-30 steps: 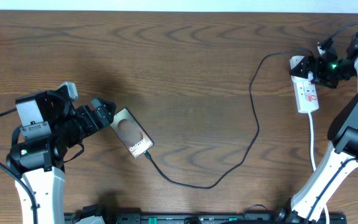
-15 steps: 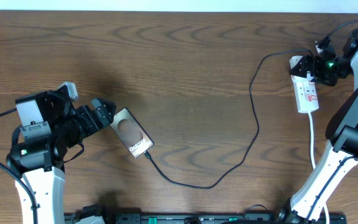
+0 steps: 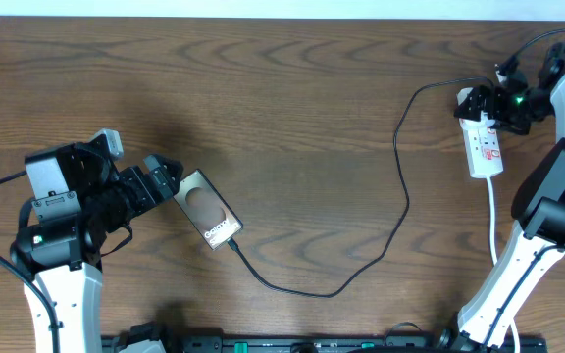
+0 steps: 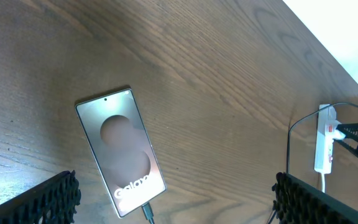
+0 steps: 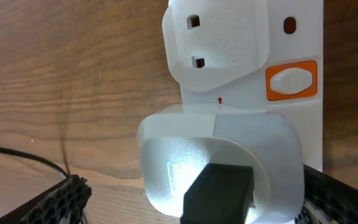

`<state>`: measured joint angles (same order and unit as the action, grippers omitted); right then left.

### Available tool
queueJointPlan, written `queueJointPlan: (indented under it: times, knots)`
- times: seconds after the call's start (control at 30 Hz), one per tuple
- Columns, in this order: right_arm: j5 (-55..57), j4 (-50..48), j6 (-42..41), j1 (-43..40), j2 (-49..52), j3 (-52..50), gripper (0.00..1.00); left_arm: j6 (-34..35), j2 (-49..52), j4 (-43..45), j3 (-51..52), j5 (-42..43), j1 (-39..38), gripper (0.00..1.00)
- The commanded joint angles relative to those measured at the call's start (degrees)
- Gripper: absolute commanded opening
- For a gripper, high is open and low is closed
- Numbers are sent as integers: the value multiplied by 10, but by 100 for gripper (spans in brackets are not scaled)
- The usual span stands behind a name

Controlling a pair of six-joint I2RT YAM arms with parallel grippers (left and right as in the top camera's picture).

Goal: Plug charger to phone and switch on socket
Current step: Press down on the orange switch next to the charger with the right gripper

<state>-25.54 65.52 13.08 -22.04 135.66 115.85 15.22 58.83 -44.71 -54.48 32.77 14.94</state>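
Observation:
The phone (image 3: pixel 207 218) lies flat at the left, screen up, with the "Galaxy" lettering at its near end; it also shows in the left wrist view (image 4: pixel 120 149). The charger's black cable (image 3: pixel 405 201) runs from its plug tip (image 4: pixel 148 213), seated in the phone's end, to the socket (image 3: pixel 485 142) at the far right. My left gripper (image 3: pixel 162 180) is open just left of the phone, its fingers wide apart (image 4: pixel 174 190). My right gripper (image 3: pixel 491 102) is open over the socket's rounded end, straddling the white adaptor (image 5: pixel 222 149). An orange switch (image 5: pixel 291 81) shows on the strip.
The socket's white cord (image 3: pixel 493 226) runs toward the near edge beside the right arm's base. The cable loops across the table's middle right (image 3: pixel 332 292). A white wall edge runs along the far side (image 3: pixel 263 8).
My right gripper has stayed in place over the socket's end. The left arm, phone and cable have not moved.

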Motion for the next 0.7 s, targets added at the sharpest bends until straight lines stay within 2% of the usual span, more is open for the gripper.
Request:
queueJointPlan:
  times: [0.0,0.67]
  knots:
    - [33,27,-32,17,40,-14,99,-1,2,0,-10,-5,2,98]
    - [19,33,-31,1,0,0,99,-1,2,-7,-10,-5,2,98]
